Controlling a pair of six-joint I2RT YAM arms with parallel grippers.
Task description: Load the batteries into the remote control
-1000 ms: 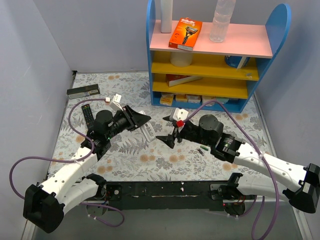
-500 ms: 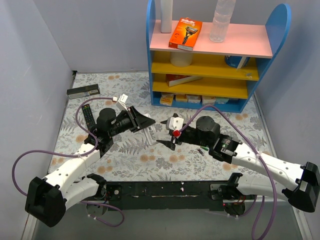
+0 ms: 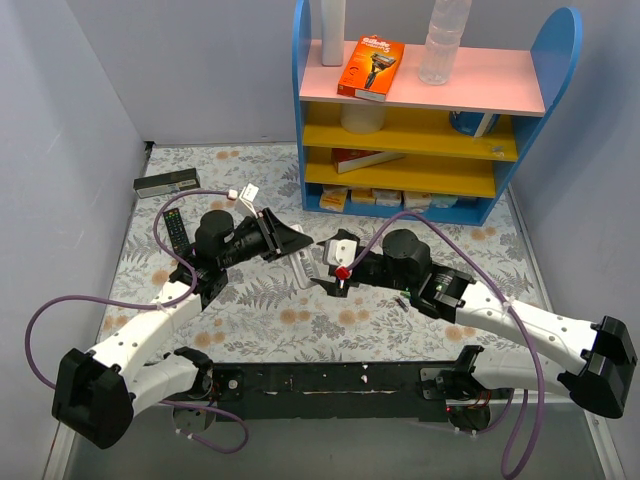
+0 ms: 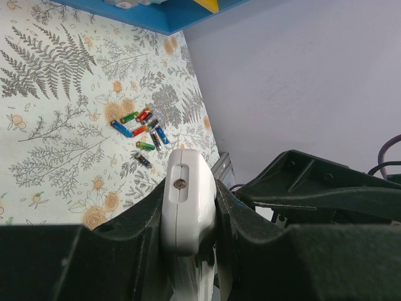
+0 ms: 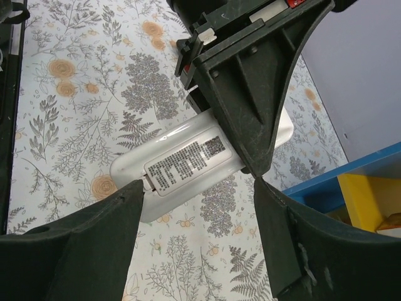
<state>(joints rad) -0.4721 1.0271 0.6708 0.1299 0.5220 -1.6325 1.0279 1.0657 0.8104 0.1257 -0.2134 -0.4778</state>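
Observation:
The small white remote control [image 4: 187,199] is held off the table, my left gripper [image 4: 188,219] shut on its sides. In the right wrist view its back [image 5: 188,164] faces the camera, with a printed label on the cover. My right gripper [image 5: 197,185] is open, both fingertips facing the remote, not touching it. From above, the remote [image 3: 303,268] sits between the left gripper [image 3: 287,243] and the right gripper [image 3: 325,268]. Several batteries [image 4: 143,132] with coloured wrappers lie in a loose cluster on the floral mat.
A blue shelf unit [image 3: 420,130] stands at the back, with an orange box [image 3: 371,67] and a clear bottle [image 3: 443,40] on top. A black remote [image 3: 176,232] and a long dark box [image 3: 167,183] lie at the back left. Grey walls close both sides.
My right gripper has turned slightly, and its jaws have narrowed a little. The left arm has shifted slightly, still holding the remote.

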